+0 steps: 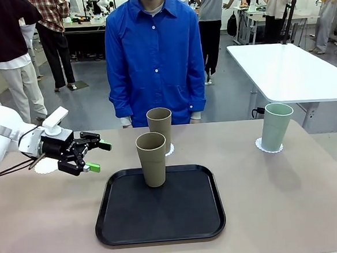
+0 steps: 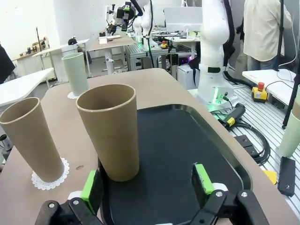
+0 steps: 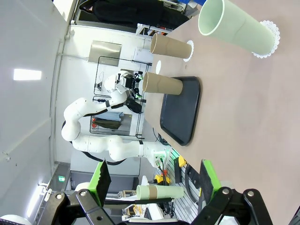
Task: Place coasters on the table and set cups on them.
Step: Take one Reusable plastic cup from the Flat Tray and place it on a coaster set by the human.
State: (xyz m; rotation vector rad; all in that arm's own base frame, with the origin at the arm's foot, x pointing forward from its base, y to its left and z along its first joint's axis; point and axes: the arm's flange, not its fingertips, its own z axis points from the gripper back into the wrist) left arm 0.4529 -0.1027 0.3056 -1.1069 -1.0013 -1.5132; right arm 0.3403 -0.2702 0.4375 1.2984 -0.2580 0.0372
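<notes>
Last tan tapered tumbler [image 1: 152,159] stands on black rectangular tray [image 1: 130,233], no doily under it. Your left gripper [image 1: 95,156] beside tray, jaws wide, empty; right gripper [image 3: 152,180] farther back, also open and empty. Judged next: grasp tumbler, carry to white lacy doily [image 1: 44,165] left of tray.

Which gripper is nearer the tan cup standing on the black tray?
Left. The left gripper hovers open just beside the tan cup at the tray's edge; the right gripper sits much farther back, also open.
</notes>
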